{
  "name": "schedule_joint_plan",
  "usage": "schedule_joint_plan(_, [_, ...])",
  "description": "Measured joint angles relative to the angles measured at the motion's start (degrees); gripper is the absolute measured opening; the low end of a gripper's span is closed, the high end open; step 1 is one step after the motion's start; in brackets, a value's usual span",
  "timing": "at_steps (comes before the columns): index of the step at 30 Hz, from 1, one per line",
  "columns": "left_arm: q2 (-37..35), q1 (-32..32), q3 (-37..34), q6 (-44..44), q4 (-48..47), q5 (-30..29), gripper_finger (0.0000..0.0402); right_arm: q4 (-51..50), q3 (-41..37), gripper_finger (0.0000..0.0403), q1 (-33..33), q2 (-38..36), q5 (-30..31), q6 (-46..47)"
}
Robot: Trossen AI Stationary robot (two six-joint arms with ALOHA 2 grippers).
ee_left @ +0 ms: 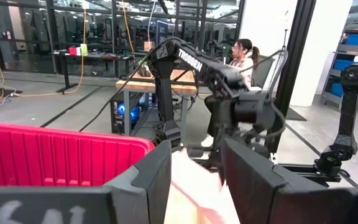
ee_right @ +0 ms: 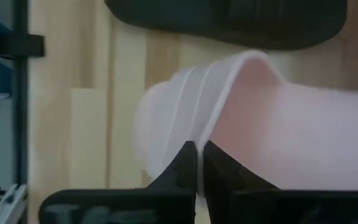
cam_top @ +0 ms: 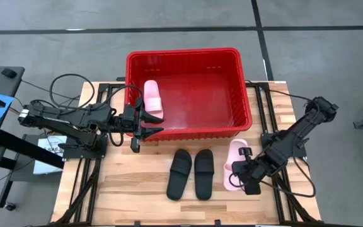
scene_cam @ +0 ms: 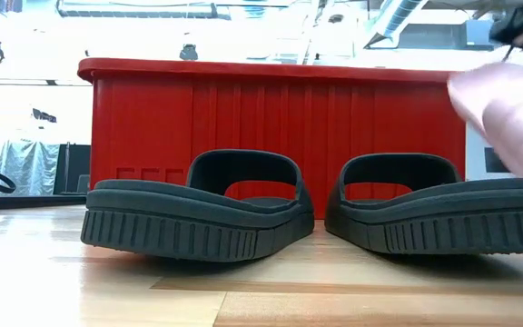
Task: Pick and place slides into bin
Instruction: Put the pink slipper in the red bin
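Note:
The red bin stands at the table's far middle. One pale pink slide lies inside it along its left wall. My left gripper is open and empty over the bin's near left corner; its fingers stand apart in the left wrist view. Two black slides lie side by side on their soles in front of the bin, also in the low view. My right gripper is shut on the second pale pink slide, right of the black pair. My right gripper pinches the ribbed strap's edge of the pink slide between its two shut fingertips. The fingers slant down at it from the table's right side. In the low view the slide shows above the right black slide; I cannot tell whether it is off the table.
The wooden table's right edge is close to my right arm. A person sits at a desk in the room beyond, seen in the left wrist view. A black stand and cables lie under my left arm.

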Motion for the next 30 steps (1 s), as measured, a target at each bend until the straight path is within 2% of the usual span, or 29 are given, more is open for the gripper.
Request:
schedule_joint_plan(10, [0.0,0.0,0.0,-2.0,0.0,0.0,0.0133,-9.6,13.6,0.0000,1.8,2.4,0.5,-1.5])
schedule_joint_plan(17, [0.0,0.0,0.0,-4.0,0.0,0.0,0.0133,-21.0,27.9,0.0000,-0.5,10.6,0.8,-10.2])
schedule_joint_plan(23, [0.0,0.0,0.0,-6.3,0.0,0.0,0.0133,-31.6,40.7,0.0000,-4.0,16.3,3.5,-18.6])
schedule_joint_plan(30, [0.0,0.4,0.0,-9.7,0.1,-0.2,0.0134,-32.6,53.2,0.0000,-9.2,19.9,7.2,-30.1])
